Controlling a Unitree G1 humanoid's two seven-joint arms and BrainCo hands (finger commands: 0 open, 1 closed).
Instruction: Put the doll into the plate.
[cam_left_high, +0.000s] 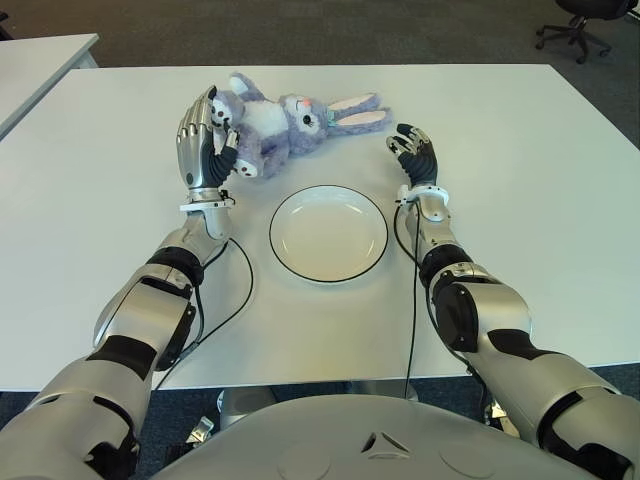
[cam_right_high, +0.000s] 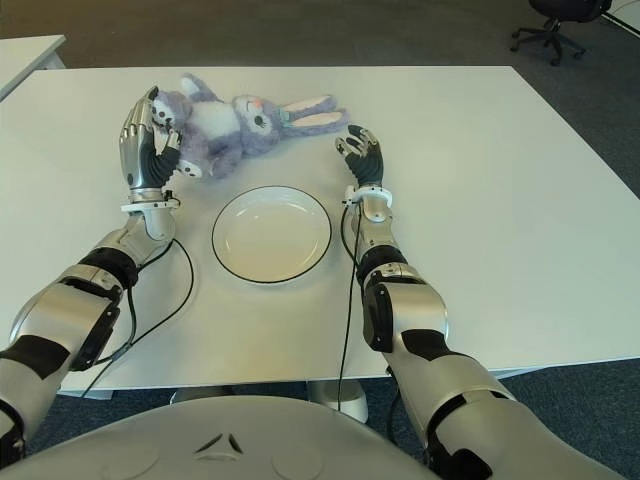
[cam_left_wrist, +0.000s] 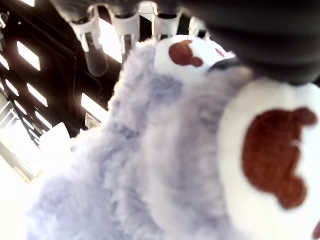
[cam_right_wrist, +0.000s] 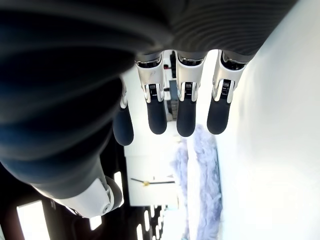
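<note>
Left hand (cam_left_high: 207, 137): silver-and-black, several fingers, raised upright on an extended forearm, fingers curled around the foot end of a fluffy lavender-and-white plush rabbit doll (cam_left_high: 285, 125) (close-up fur fills its wrist view). Right hand (cam_left_high: 414, 153): same build, forearm stretched forward, fingers (cam_right_wrist: 184, 112) loosely spread, holding nothing.

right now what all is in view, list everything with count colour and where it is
doll: 1, purple and white plush rabbit, lying on the table beyond the plate
plate: 1, white with dark rim, empty, centre of the table
table: 1, white
second table: 1, white, far left
office chair: 1, black, far right on the floor
left hand: fingers closed on the doll's feet end
right hand: open, beside the doll's ears, holding nothing
</note>
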